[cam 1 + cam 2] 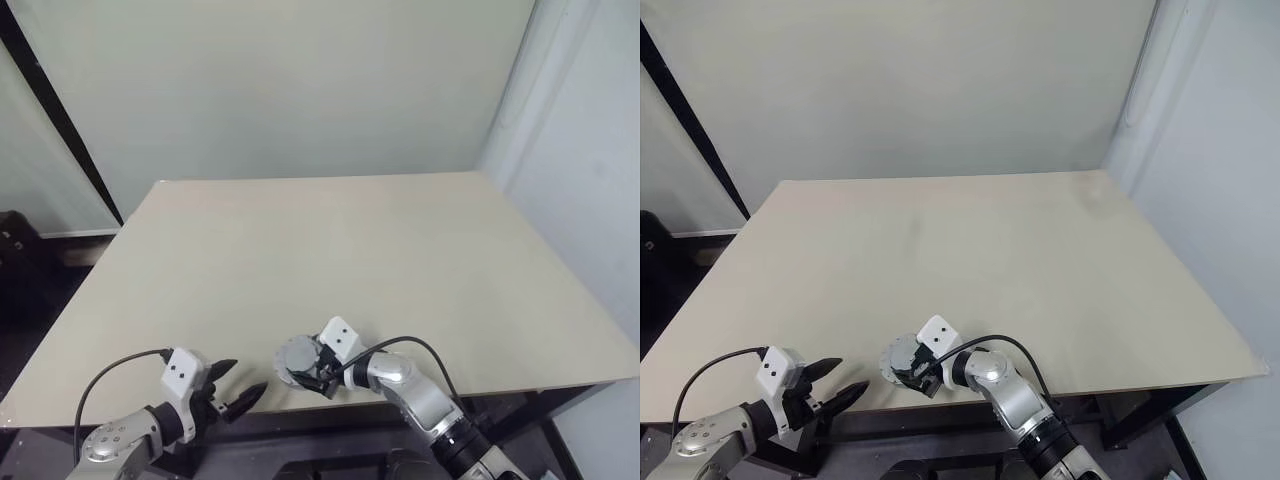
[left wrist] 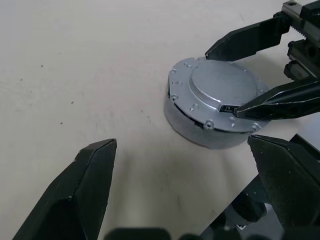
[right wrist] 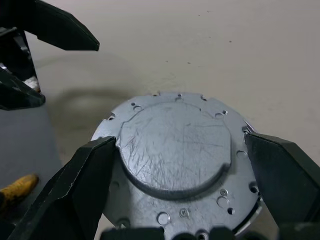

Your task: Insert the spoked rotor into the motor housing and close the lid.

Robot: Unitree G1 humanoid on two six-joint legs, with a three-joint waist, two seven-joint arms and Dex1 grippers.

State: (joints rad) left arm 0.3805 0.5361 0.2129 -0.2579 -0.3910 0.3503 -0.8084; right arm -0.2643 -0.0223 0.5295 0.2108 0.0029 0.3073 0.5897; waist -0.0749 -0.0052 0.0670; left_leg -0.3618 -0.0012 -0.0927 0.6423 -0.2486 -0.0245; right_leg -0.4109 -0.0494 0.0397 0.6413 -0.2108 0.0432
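The motor housing (image 1: 297, 356) is a squat silver-grey round body near the table's front edge. Its top (image 3: 172, 145) is closed by a flat grey plate with a raised, scratched centre and small holes round the rim; I cannot tell whether this is the lid. The spoked rotor is out of view. My right gripper (image 3: 180, 142) is open, one finger (image 2: 280, 102) over the near rim, the other (image 2: 245, 37) behind the far side. My left gripper (image 1: 248, 378) hangs open just inside the table's front edge, to the housing's left, pointing at it.
The beige table (image 1: 350, 240) stretches away bare toward a pale wall. Its front edge (image 1: 560, 385) runs just on the near side of both grippers. A dark object (image 1: 15, 240) sits on the floor at the far left.
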